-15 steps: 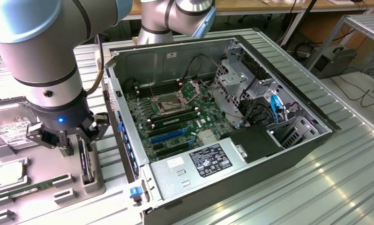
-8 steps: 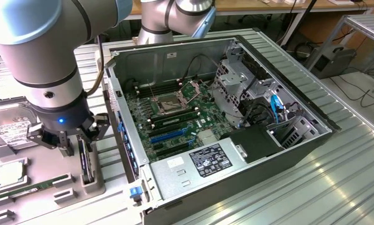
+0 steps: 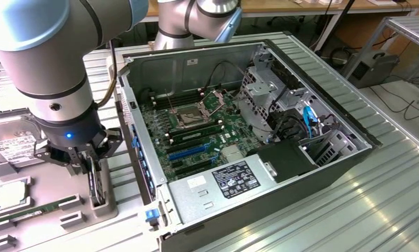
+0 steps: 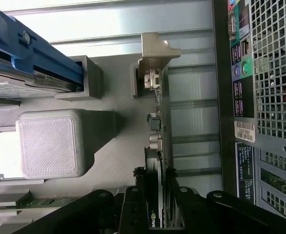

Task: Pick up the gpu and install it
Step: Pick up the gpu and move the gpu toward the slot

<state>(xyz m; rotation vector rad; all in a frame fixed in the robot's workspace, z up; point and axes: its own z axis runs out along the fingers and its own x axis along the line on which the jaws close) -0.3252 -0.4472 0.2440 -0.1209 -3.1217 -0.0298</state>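
Dark thin gpu [image 4: 159, 122], silver bracket at one end, standing on edge in the grey holder [image 3: 108, 210].
The gripper [image 4: 157, 217] straddles its upper edge; it is pinching the gpu.

Robotics lab — opened computer case [image 3: 322, 184] on ribbed metal bench [image 3: 385, 210]

**Bright overhead light, hard glare on the metal**

I'm seeing a well-lit scene, with the light coming from above. In the exterior view the ribbed metal table [image 3: 377, 210] throws back long white streaks, and the arm [image 3: 48, 68] carries soft highlights on its grey shell. The computer case [image 3: 195, 58] is darkest deep in its drive corner. In the wrist view the table washes out almost white, the gpu [image 4: 160, 146] stands dark against it, and the grey block [image 4: 50, 141] shows one shaded side.
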